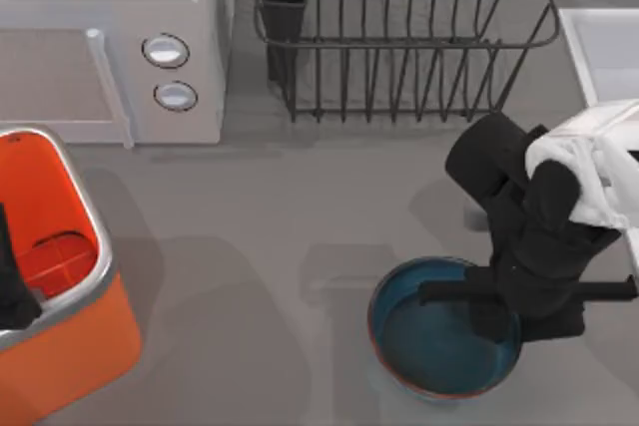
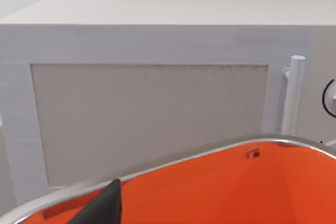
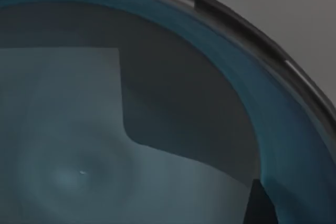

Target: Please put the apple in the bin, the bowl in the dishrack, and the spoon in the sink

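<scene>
The right gripper (image 1: 491, 318) is reaching into the bowl (image 1: 429, 341) on the near right tabletop (image 1: 280, 246), its opening impossible to tell, while the left arm is idling over the bin (image 1: 85, 236) at left.

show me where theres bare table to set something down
Free: the wide grey stretch between the bin and the bowl, running up to the microwave and dishrack. Crowded: the right side, where the right gripper hangs over the bowl beside the sink.
</scene>
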